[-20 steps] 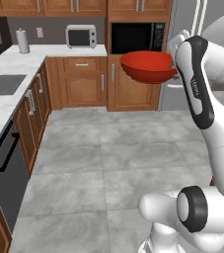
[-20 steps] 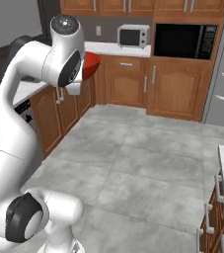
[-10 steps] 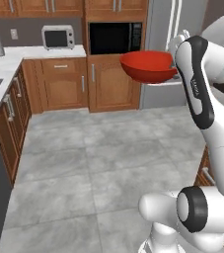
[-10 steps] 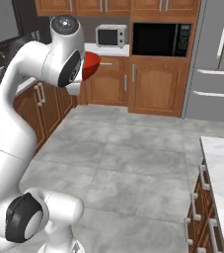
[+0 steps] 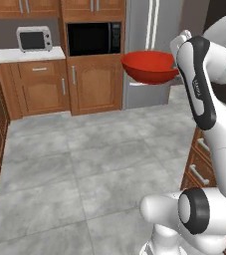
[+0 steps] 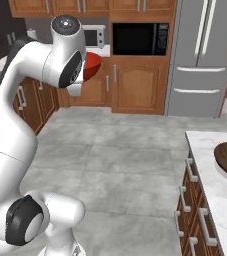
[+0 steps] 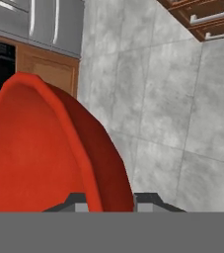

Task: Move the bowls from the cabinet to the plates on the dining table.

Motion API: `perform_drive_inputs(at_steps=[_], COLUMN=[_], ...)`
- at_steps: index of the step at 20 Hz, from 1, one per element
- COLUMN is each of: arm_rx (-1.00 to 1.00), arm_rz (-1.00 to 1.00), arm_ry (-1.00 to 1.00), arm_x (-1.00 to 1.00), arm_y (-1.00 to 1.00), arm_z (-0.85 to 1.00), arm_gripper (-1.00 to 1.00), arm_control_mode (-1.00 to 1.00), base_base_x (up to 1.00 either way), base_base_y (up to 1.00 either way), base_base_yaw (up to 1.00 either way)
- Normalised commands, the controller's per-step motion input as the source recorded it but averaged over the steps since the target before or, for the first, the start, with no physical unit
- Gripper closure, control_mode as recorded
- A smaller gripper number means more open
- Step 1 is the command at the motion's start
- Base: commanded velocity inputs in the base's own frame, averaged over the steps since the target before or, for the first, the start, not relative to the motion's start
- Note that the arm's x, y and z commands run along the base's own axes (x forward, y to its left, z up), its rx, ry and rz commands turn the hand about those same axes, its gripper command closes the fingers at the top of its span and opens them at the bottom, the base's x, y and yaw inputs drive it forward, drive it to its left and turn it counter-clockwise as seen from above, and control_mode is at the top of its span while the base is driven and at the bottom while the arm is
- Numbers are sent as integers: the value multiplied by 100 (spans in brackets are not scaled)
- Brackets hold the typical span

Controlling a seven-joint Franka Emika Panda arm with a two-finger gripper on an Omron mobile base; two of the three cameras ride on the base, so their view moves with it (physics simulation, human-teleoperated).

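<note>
One glossy red bowl (image 7: 49, 148), stiff and probably slippery, sits pinched by its rim between the fingers (image 7: 76, 200), hanging roughly upright.

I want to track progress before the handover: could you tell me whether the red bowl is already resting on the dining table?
No, the red bowl is held up in the air beside the arm, above the tiled floor, not on any surface.

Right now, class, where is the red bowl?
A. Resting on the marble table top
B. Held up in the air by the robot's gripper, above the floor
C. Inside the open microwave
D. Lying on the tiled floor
B: the red bowl hangs in mid-air at the arm's end, and in the hand view the gripper grips its rim with the grey tiled floor behind it.
</note>
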Motion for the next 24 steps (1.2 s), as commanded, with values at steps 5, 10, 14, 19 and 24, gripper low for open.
perform_drive_inputs(at_steps=[5, 10, 14, 19, 24], arm_rx=[0, 0, 0, 0, 0], arm_rz=[0, 0, 0, 0, 0], arm_ry=[0, 0, 0, 0, 0], arm_x=[0, 0, 0, 0, 0], arm_y=[0, 0, 0, 0, 0], arm_z=[0, 0, 0, 0, 0], arm_gripper=[100, 100, 100, 100, 100], arm_control_mode=[100, 100, 100, 100, 100], base_base_x=[0, 0, 0, 0, 0], base_base_y=[0, 0, 0, 0, 0], base_base_yaw=[-25, -25, -25, -25, -25])
